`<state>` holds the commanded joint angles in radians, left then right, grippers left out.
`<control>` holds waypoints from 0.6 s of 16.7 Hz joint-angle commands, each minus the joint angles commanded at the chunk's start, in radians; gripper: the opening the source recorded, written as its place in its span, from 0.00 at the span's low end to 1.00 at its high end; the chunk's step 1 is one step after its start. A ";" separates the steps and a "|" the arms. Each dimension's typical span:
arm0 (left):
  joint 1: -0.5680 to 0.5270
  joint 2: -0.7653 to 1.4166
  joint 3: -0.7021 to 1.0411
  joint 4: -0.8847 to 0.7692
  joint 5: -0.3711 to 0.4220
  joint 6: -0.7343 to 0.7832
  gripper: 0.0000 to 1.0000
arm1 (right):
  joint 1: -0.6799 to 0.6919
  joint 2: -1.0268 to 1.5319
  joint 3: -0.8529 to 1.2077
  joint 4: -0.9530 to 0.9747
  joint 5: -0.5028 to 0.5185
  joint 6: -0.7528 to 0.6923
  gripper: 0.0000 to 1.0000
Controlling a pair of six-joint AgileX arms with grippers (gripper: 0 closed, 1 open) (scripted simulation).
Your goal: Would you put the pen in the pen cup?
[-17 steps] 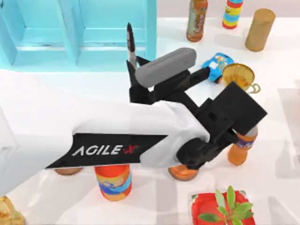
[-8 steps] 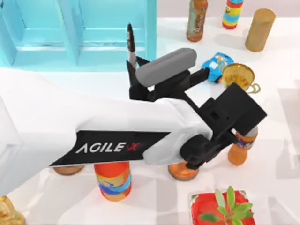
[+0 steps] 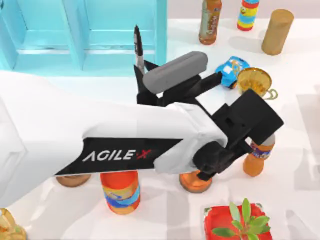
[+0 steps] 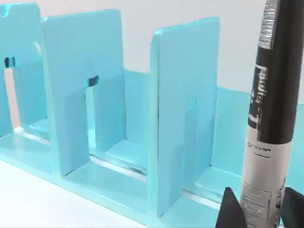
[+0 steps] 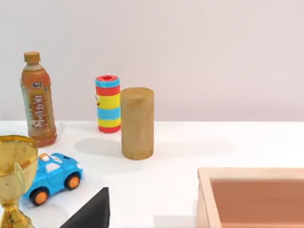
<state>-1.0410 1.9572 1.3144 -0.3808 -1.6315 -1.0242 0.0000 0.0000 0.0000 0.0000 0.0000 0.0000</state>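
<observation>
A black-and-silver pen [image 3: 138, 47] stands upright in my left gripper [image 3: 141, 75], which is shut on its lower barrel. In the top view it hangs over the front right corner of a light-blue divider rack [image 3: 85, 35]. The left wrist view shows the pen [image 4: 273, 118] close up between the dark fingertips of my left gripper [image 4: 259, 211], with the rack's partitions [image 4: 185, 118] behind it. The tan cylindrical block stands upright at the back right of the table, far from the pen. It also appears in the right wrist view [image 5: 137, 123].
Near the block are a tea bottle [image 3: 210, 21], a striped can [image 3: 248, 15], a blue toy car [image 3: 231, 67] and a gold trophy [image 3: 255, 81]. An orange bottle [image 3: 257, 157], a drink can [image 3: 120, 192] and a red potted plant [image 3: 235, 222] stand in front. A wooden box [image 5: 251, 194] lies close to the right wrist camera.
My left arm has shifted very slightly, carrying the held pen a touch to the left. Nothing else on the table has moved.
</observation>
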 joint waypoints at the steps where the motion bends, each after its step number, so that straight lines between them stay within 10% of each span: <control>1: 0.000 0.000 0.000 0.000 0.000 0.000 0.08 | 0.000 0.000 0.000 0.000 0.000 0.000 1.00; 10: 0.000 0.000 0.000 0.000 0.000 0.000 0.75 | 0.000 0.000 0.000 0.000 0.000 0.000 1.00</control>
<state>-1.0410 1.9572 1.3144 -0.3808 -1.6315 -1.0242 0.0000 0.0000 0.0000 0.0000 0.0000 0.0000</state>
